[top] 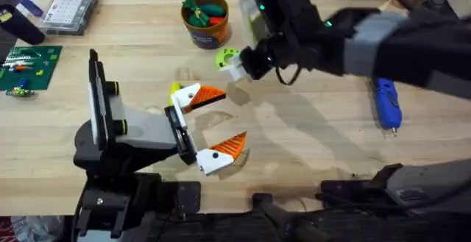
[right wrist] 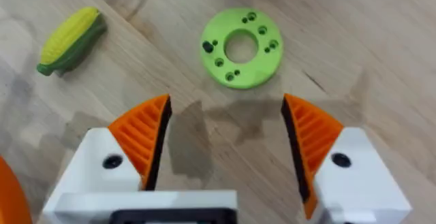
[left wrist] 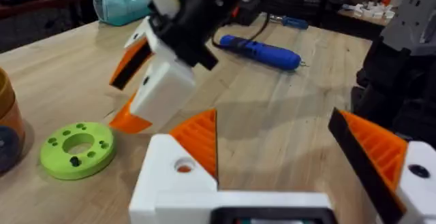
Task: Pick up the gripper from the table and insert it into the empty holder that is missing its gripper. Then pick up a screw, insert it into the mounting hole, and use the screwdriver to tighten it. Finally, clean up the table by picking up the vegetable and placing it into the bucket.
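Light wood-plank desk (top: 309, 146), visible grain and faint shadow patches.

Right gripper (right wrist: 225, 152) reaching across from the right side, hovering above the lime-green ring; jaws spread wide, nothing between them. Lime-green ring lying flat on the desk just in front of the bucket (top: 206, 23), near but apart as far as can be told. Bucket upright near the far edge, green and red toys (top: 202, 10) inside.

Left gripper (top: 210, 124) low over the desk centre, jaws wide open and empty, orange ribbed pads (left wrist: 197, 142) facing each other.

Toy corn cob (right wrist: 71, 39) on the desk beside the ring, partly hidden behind the left gripper in overhead.

Screwdriver (top: 387, 104) lying flat at the right side of the desk, well apart from both grippers, metal tip toward the near edge.

Far left corner: clear compartment box (top: 70, 8) and green circuit board (top: 29, 67). Teal pouch (left wrist: 122, 3) at the far right end. Dark cluttered room behind, detail not resolvable.
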Available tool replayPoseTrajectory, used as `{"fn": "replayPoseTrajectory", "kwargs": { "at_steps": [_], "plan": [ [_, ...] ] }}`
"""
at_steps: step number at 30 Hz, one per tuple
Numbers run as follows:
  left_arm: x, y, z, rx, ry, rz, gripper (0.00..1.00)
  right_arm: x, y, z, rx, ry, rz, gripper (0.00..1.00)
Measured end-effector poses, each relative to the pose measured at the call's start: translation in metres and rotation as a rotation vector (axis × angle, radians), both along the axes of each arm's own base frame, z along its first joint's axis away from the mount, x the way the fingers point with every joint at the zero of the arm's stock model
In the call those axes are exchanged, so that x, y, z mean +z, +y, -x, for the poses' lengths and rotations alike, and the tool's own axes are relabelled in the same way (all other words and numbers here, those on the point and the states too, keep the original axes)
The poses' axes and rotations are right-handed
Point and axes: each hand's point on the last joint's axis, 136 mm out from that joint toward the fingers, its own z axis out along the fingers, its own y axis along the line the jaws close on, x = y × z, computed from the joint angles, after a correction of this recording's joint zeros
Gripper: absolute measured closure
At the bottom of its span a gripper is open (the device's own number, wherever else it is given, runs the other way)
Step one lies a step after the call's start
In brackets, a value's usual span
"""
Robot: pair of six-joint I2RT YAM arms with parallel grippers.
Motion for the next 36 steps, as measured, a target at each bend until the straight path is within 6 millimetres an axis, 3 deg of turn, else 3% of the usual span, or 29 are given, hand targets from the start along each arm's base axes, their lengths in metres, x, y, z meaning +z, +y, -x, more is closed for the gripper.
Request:
{"fn": "replayPoseTrajectory", "kwargs": {
  "at_steps": [7, 12, 18, 21, 24, 28, 36],
  "plan": [
    [0.000, 0.000, 0.000, 0.000, 0.000, 0.000, 0.012, -0.007, 0.021, -0.022, 0.047, 0.014, 0.041, 0.054],
    [0.000, 0.000, 0.000, 0.000, 0.000, 0.000, 0.012, -0.015, 0.029, -0.025, 0.070, 0.011, 0.047, 0.008],
    [0.000, 0.000, -0.001, 0.003, 0.000, 0.000, 0.012, -0.031, 0.035, -0.027, 0.085, 0.018, 0.059, 0.061],
    [0.000, 0.000, -0.001, 0.003, 0.000, 0.000, 0.012, -0.041, 0.037, -0.028, 0.090, 0.029, 0.071, 0.112],
    [0.000, 0.000, -0.001, 0.003, 0.000, 0.000, 0.012, -0.047, 0.038, -0.030, 0.091, 0.038, 0.077, 0.281],
    [0.000, 0.000, -0.001, 0.003, 0.000, 0.000, 0.012, -0.045, 0.043, -0.033, 0.092, 0.021, 0.065, 0.405],
    [0.000, 0.000, -0.001, 0.003, 0.000, 0.000, 0.012, -0.039, 0.047, -0.035, 0.087, 0.011, 0.048, 0.536]
  ]
}}
